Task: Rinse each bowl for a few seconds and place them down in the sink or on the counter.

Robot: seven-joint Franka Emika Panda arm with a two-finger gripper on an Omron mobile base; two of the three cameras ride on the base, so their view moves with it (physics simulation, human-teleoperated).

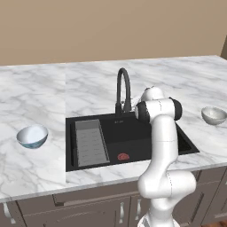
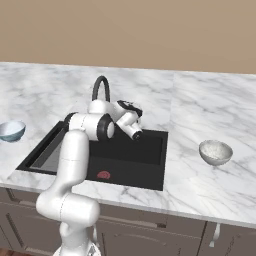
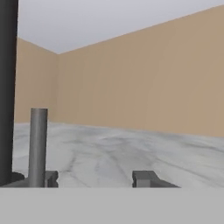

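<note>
Bowls (image 1: pixel 32 135) (image 1: pixel 214 115) flank sink (image 1: pixel 186 144) (well apart); hand (image 3: pixel 95 178) beside faucet (image 1: pixel 123 91).

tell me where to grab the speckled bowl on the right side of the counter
Grip the speckled bowl by its rim, coming straight down from above. It sits upright and open on the counter, so one finger can go inside and one outside the thin wall. Nothing stands near it.

White marble surface (image 1: pixel 40 88), grey-veined, over brown cabinets (image 1: pixel 88 208). Black sink (image 1: pixel 133 133) set into it as landmark. Blue-and-white bowl (image 1: pixel 32 136) left of sink; speckled grey bowl (image 1: pixel 214 115) right of sink, both upright.
</note>
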